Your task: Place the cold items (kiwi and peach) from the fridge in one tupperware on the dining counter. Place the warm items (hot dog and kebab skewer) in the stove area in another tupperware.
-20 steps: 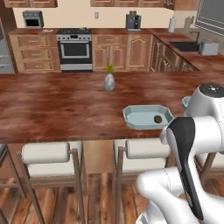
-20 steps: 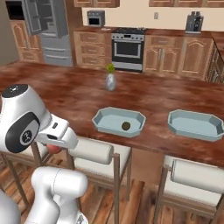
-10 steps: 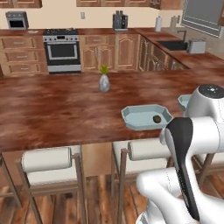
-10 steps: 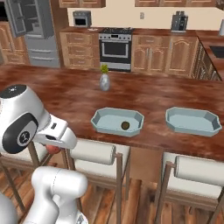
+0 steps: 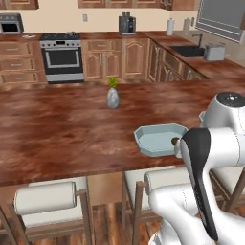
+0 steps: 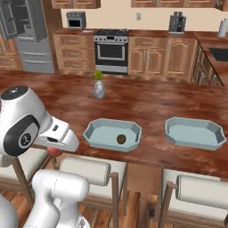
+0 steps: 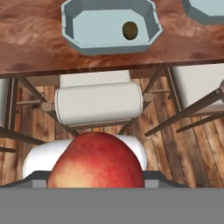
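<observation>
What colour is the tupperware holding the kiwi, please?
Pale blue-grey tupperware, kiwi inside; clearest in the hand view.

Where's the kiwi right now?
The kiwi lies inside the left tupperware on the dining counter, near its right end.
</observation>
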### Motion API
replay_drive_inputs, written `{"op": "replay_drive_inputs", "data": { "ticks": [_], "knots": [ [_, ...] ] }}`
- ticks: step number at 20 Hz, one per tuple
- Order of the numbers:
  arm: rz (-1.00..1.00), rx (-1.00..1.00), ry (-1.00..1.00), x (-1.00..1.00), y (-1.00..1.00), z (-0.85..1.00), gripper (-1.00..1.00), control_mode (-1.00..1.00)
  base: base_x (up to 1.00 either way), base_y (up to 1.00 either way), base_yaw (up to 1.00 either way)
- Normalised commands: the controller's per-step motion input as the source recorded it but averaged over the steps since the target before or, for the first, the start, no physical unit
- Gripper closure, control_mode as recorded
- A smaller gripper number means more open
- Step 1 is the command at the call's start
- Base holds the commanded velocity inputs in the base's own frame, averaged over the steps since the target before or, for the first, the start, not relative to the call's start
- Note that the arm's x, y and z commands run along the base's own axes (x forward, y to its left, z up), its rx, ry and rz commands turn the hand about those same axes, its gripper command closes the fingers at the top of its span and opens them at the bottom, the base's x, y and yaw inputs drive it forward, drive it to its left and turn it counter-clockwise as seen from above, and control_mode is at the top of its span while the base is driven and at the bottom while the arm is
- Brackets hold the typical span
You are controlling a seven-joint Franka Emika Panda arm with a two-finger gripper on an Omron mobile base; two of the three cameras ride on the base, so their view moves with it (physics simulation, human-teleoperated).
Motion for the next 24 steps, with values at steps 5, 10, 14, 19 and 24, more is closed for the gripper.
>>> {"op": "replay_drive_inputs", "data": {
  "ticks": [5, 10, 14, 19, 24],
  "knots": [
    [0.0, 0.0, 0.0, 0.0, 0.0, 0.0, 1.0, 1.0, 0.48, 0.0, -0.02],
    [0.0, 0.0, 0.0, 0.0, 0.0, 0.0, 1.0, 1.0, 0.42, 0.0, -0.03],
    [0.0, 0.0, 0.0, 0.0, 0.0, 0.0, 1.0, 1.0, 0.39, 0.0, -0.04],
    [0.0, 0.0, 0.0, 0.23, 0.0, 0.0, 1.0, -1.0, 0.25, 0.0, -0.02],
    [0.0, 0.0, 0.05, 0.71, -0.02, 0.0, 1.0, -1.0, 0.0, 0.0, 0.0]
  ]
}}
